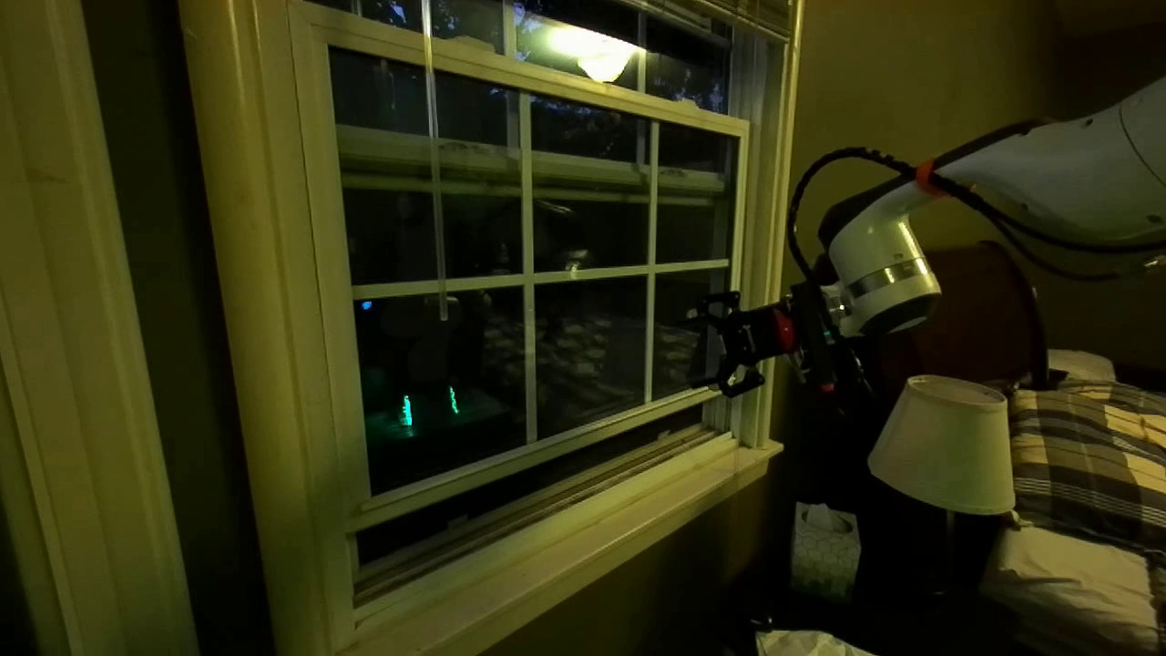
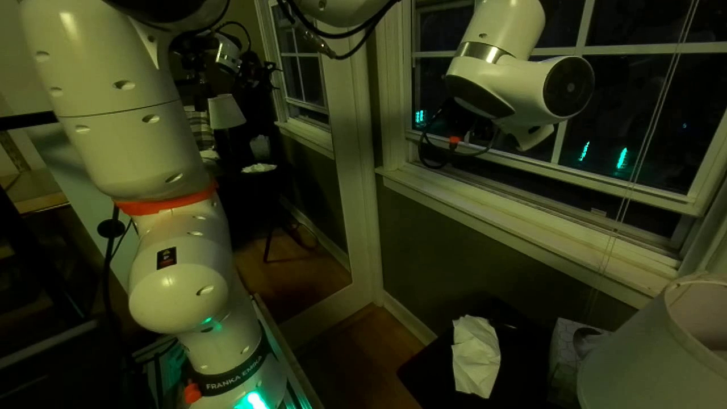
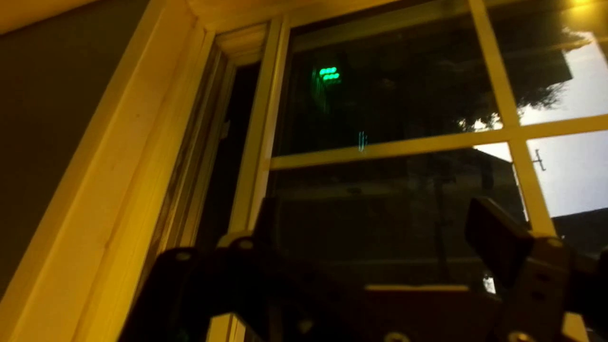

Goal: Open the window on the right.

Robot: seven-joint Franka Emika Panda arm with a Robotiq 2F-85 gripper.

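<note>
The window has a cream-white frame and dark panes. Its lower sash (image 1: 537, 458) stands raised, with a dark gap between the bottom rail and the sill (image 1: 583, 583). The sash (image 2: 596, 179) and gap also show in the other exterior picture, and the rail (image 3: 266, 95) runs down the left of the wrist view. My gripper (image 1: 701, 351) is open and empty, before the lower right panes. Its lower finger overlaps the bottom rail in view; I cannot tell if it touches. In the wrist view the fingers (image 3: 375, 209) are wide apart, with glass behind. An exterior view shows the gripper clearly only in a mirror.
A lamp (image 1: 943, 446), a tissue box (image 1: 824, 547) and a bed (image 1: 1093, 446) stand right of the window. A blind wand (image 1: 435, 164) hangs before the sash, and cords (image 2: 653, 130) hang there too. Crumpled white paper (image 2: 476, 355) lies on a dark table. A mirror (image 2: 318, 244) stands beside the window.
</note>
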